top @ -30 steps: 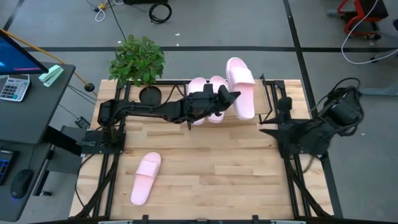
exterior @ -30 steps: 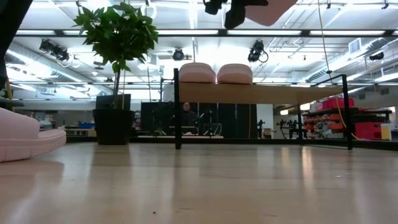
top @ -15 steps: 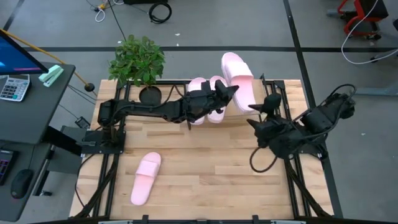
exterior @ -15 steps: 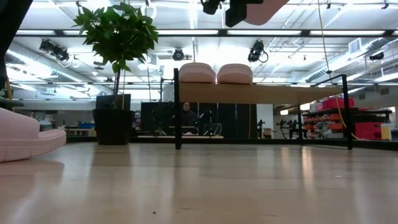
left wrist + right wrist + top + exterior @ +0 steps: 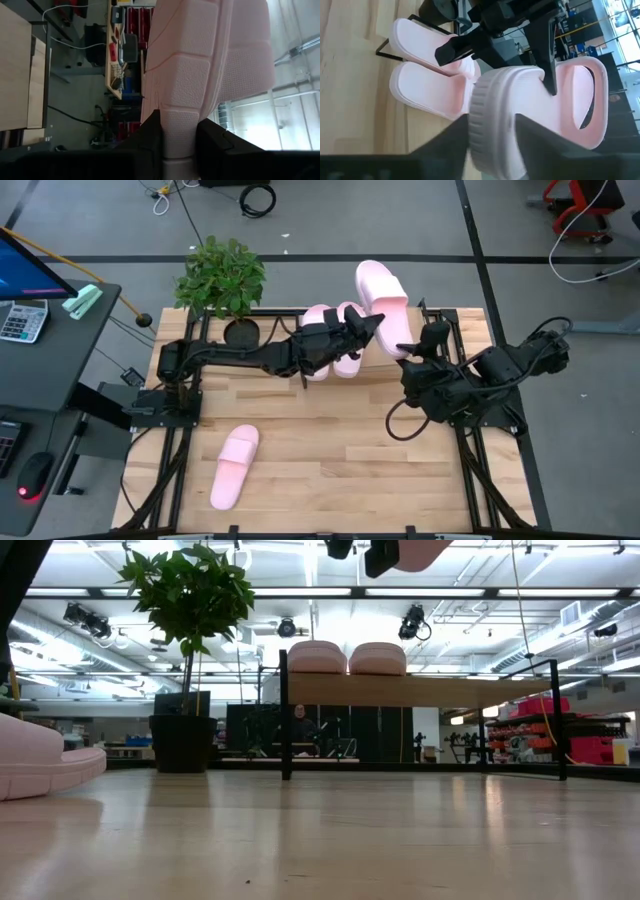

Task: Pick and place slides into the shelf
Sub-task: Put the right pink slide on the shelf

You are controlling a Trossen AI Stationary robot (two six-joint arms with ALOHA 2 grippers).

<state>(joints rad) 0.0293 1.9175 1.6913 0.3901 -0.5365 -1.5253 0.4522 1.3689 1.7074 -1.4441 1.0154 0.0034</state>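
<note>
Your left gripper [image 5: 368,330] is clamped on a pink slide [image 5: 384,308], held up in the air above the far side of the table [image 5: 330,440], over the shelf [image 5: 425,340]. In your left wrist view the two dark fingers [image 5: 150,135] pinch the slide's edge between them, textured sole filling the middle of the frame. The low view only catches the gripper [image 5: 380,554] and the held slide at the very top edge, well above the shelf board [image 5: 420,690].

Two slides [image 5: 333,340] already sit side by side on the left part of the shelf, just under the left arm; the low view shows them as two pink humps [image 5: 347,657] on top of the slanted board, touching or nearly so. The right part of the board is bare.

The fourth slide [image 5: 233,465] lies flat on the table near the front left, well apart from both arms. It shows as a pink mass at the left edge of the low view.

Your right gripper [image 5: 425,350] sits at the right end of the shelf, just beside the held slide. Its fingers are partly open, closing on the held slide's edge; its wrist view has a pale ribbed ring [image 5: 495,115] between them.

Potted plant [image 5: 222,280] stands at the far left corner, clear of the shelf.
</note>
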